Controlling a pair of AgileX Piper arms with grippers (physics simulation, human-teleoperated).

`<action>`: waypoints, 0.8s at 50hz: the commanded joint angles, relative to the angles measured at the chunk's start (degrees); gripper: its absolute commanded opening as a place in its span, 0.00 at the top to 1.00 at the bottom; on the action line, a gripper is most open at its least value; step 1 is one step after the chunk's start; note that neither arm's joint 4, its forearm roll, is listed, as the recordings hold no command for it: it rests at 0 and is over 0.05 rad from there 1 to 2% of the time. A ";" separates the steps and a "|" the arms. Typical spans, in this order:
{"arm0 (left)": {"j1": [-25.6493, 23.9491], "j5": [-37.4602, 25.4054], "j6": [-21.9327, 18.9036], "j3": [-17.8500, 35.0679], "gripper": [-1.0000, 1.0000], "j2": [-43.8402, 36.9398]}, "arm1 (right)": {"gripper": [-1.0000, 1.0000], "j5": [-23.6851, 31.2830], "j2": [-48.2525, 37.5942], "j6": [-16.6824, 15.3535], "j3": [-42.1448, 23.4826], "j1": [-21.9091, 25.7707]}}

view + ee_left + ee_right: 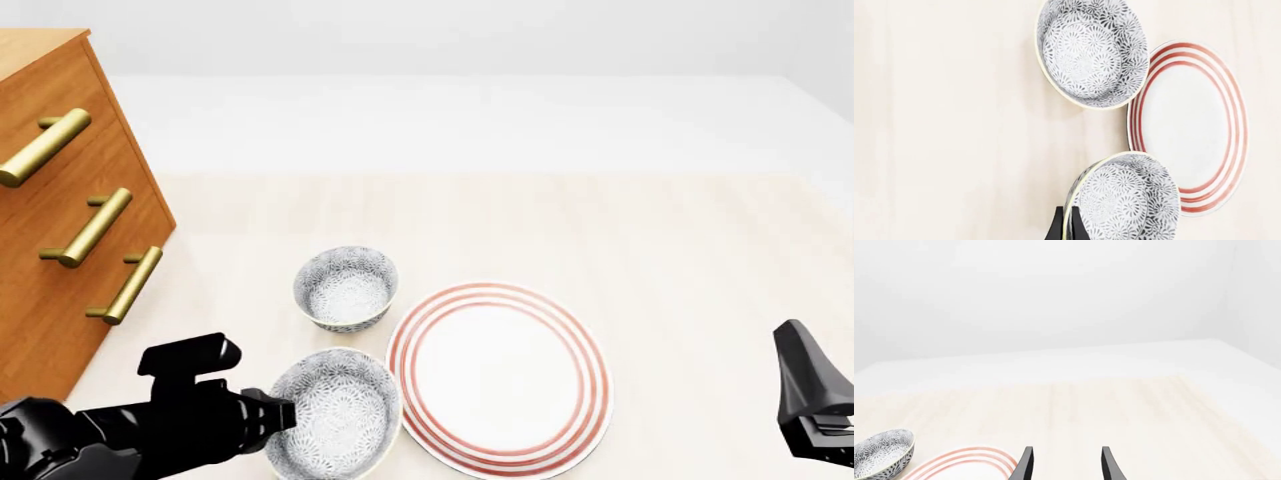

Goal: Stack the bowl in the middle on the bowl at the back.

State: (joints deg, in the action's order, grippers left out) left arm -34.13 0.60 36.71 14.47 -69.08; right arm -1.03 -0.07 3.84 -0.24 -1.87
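Observation:
The bowl in the middle (pixel 340 410) is wide and grey-patterned, and sits near the front edge just left of the plate. My left gripper (pixel 278 416) is shut on its left rim. In the left wrist view the black fingers (pixel 1056 227) pinch that rim, one inside and one outside the bowl in the middle (pixel 1127 200). The bowl at the back (pixel 346 288) stands free on the table beyond it, also seen as the farther bowl at the back (pixel 1091 50). My right gripper (pixel 801 350) is far right, open and empty, as the right gripper (pixel 1067 466) shows.
A white plate with red rings (pixel 501 375) lies right of both bowls, its edge close to the held bowl. A wooden dresser with brass handles (pixel 67 230) stands along the left side. The plate's rim (pixel 967 460) and a patterned bowl (pixel 881 452) show in the right wrist view.

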 commanded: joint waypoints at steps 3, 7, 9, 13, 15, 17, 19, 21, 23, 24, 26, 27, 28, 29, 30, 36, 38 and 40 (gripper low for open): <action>-1.16 -8.41 0.73 2.36 1.00 9.25 | 0.00 0.04 0.00 -0.22 0.00 0.05; -1.75 -11.39 0.97 3.38 1.00 12.05 | 0.00 0.03 0.00 -0.28 -0.02 0.08; -1.78 -12.46 0.89 3.69 1.00 13.02 | 0.00 0.03 0.00 -0.28 -0.02 0.10; -1.81 -14.84 0.83 4.74 1.00 14.91 | 0.00 0.06 0.00 -0.33 -0.04 0.12; -1.79 -15.86 0.80 5.26 1.00 15.63 | 0.00 0.06 0.00 -0.32 -0.04 0.11; -1.74 -16.86 0.69 5.68 1.00 16.44 | 0.00 0.09 0.00 -0.33 -0.04 0.11; -1.85 -18.17 0.62 6.54 1.00 17.21 | 0.00 0.10 0.00 -0.34 -0.04 0.13; -1.96 -19.29 0.62 7.22 1.00 18.21 | 0.00 0.10 0.01 -0.32 -0.04 0.13; -2.05 -21.05 0.33 8.25 1.00 20.00 | 0.00 0.09 0.01 -0.31 -0.05 0.13; -1.74 -22.36 -0.91 9.20 1.00 19.86 | 0.00 0.09 0.01 -0.31 -0.06 0.14; -1.86 -23.55 -0.42 9.81 1.00 20.84 | 0.00 0.08 0.01 -0.27 -0.06 0.13; -2.06 -24.72 -0.46 10.59 1.00 21.40 | 0.00 0.08 0.02 -0.26 -0.06 0.14; -2.14 -25.62 -0.49 11.12 1.00 21.88 | 0.00 0.08 0.02 -0.28 -0.05 0.15; -1.97 -26.54 -0.80 11.68 1.00 22.13 | 0.00 0.09 0.02 -0.29 -0.05 0.15; -1.97 -27.82 -0.96 12.45 1.00 22.35 | 0.00 0.09 0.02 -0.31 -0.05 0.16; -1.54 -33.93 -2.73 15.67 1.00 23.44 | 0.00 0.05 0.02 -0.31 -0.04 0.18; -2.11 -36.21 -3.44 16.65 1.00 24.32 | 0.00 0.04 0.01 -0.29 -0.03 0.18; -3.04 -38.38 -3.43 17.76 1.00 25.48 | 0.00 0.03 0.01 -0.24 -0.02 0.18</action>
State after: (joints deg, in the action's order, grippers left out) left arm -35.98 -28.56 35.20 27.17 -47.57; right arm -0.97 -0.05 3.55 -0.28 -1.72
